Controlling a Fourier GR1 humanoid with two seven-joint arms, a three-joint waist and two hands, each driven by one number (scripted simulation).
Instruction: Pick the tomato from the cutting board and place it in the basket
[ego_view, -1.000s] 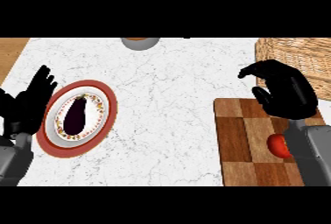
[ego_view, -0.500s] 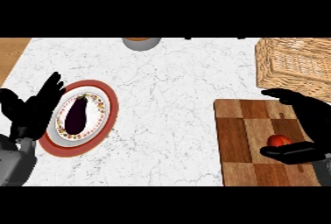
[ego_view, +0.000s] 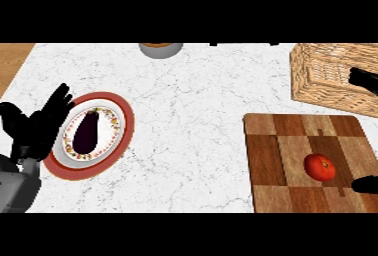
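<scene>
Your right hand is pulling away to the view's right edge, and you cannot tell how its fingers are set. The tomato is lying uncovered on the cutting board, so it is still needing a grasp before going to the basket.

- Bench: white marbled top, fills most of the view.
- Cutting board: checkered wood, lower right.
- Tomato: red, lies on the board's right half, untouched.
- Basket: woven wicker, upper right, well apart from the tomato.
- Plate: red rim, at left; holds a dark eggplant.
- Left hand: open, fingers up, at the plate's left edge.
- Right hand: only black parts at the right edge, one near the tomato, one over the basket.
- Grey bowl: top edge.
</scene>
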